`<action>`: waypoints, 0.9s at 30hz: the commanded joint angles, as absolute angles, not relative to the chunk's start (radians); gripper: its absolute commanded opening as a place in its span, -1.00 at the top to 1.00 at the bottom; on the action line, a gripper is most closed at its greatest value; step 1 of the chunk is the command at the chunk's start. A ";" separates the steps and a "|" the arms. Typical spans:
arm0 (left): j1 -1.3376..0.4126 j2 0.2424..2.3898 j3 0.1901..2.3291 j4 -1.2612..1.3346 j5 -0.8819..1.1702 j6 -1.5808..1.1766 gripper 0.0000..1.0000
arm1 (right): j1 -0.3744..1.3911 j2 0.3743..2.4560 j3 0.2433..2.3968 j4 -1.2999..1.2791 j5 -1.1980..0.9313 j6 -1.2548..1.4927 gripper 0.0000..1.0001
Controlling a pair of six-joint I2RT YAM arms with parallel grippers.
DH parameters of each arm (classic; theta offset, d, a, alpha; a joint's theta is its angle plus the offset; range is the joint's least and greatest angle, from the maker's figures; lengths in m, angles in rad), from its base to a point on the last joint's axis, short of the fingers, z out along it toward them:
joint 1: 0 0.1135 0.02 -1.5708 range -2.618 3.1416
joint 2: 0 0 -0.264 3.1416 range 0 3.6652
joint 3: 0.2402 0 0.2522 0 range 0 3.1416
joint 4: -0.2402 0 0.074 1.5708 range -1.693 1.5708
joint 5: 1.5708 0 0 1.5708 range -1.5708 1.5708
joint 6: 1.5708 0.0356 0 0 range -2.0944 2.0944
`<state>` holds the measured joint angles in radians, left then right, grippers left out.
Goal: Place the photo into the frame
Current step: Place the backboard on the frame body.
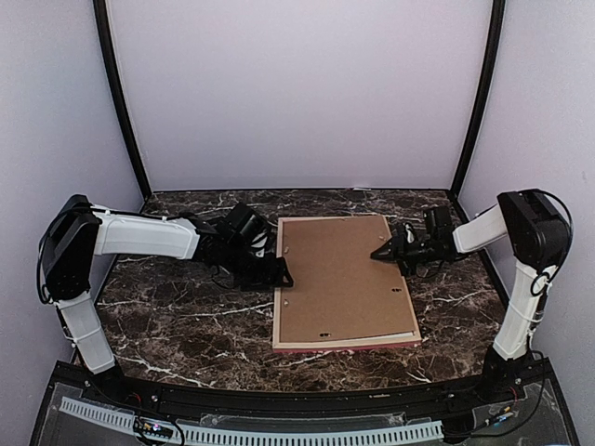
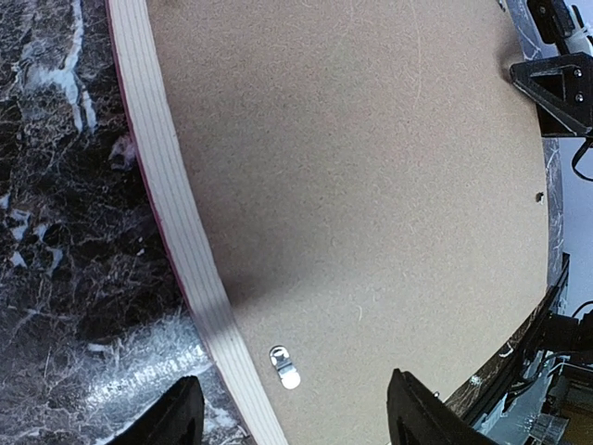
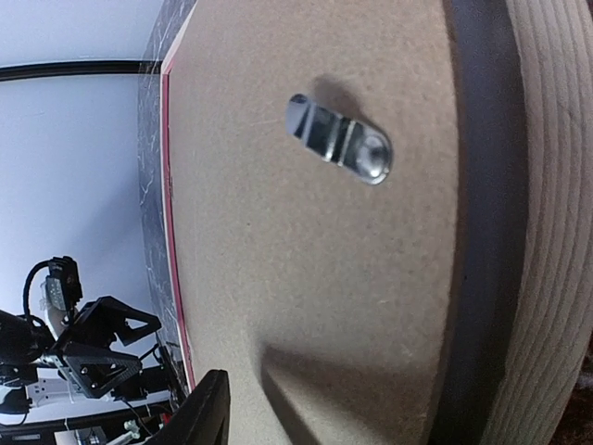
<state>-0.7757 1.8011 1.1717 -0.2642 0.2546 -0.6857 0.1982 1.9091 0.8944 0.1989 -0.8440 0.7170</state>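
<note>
The frame (image 1: 346, 345) lies face down mid-table, its pink face edge and pale wood side (image 2: 171, 213) showing. A plain brown backing board (image 1: 339, 279) fills its back, so the photo is hidden. My left gripper (image 1: 279, 271) is at the frame's left edge. It is open, with its fingers astride the rim and a small metal turn clip (image 2: 284, 366), holding nothing. My right gripper (image 1: 381, 251) hovers over the board near the right edge. One finger (image 3: 208, 413) shows far to the left in its wrist view, so the jaws stand apart and hold nothing. Another clip (image 3: 338, 141) lies ahead of it.
Dark marble tabletop (image 1: 186, 321) surrounds the frame. White walls and black corner posts (image 1: 121, 102) close off the back and sides. A small gap runs between the board and the frame's rim (image 3: 556, 232) on the right side.
</note>
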 commanded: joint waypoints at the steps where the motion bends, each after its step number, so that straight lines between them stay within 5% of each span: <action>1: -0.771 1.799 1.160 -0.261 0.265 -0.687 -0.40 | 0.217 1.858 0.950 0.087 -0.772 0.649 0.02; 11: -0.777 1.779 1.176 -0.227 0.271 -0.678 -0.40 | 0.238 1.826 1.015 -0.097 -0.632 0.570 -0.56; 27: -0.819 1.798 1.245 -0.225 0.255 -0.646 -0.40 | 0.271 1.788 1.064 -0.237 -0.507 0.519 -0.71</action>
